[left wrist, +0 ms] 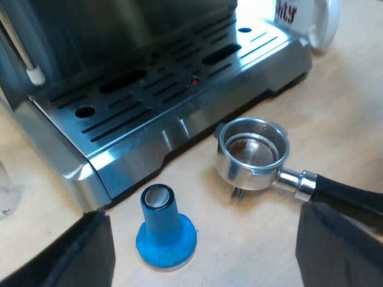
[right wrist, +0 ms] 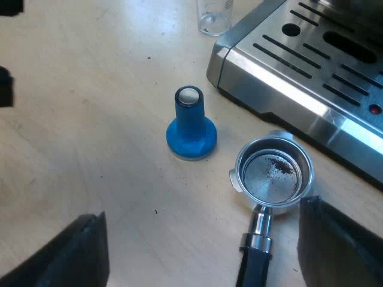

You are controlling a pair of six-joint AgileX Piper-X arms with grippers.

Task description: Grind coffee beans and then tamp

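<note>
blue tamper [left wrist: 166, 230] stands by metal holder [left wrist: 252, 152]; left end effector [left wrist: 202, 215] and right end effector [right wrist: 202, 209] gape empty.

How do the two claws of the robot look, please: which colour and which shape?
The left claw and the right claw look alike. Each has two broad, flat fingers, plain matte black, with blunt angled tips and no markings visible.

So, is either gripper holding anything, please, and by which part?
Nothing is held: the left gripper and right gripper are open; the portafilter and blue tamper rest free on the table.
</note>
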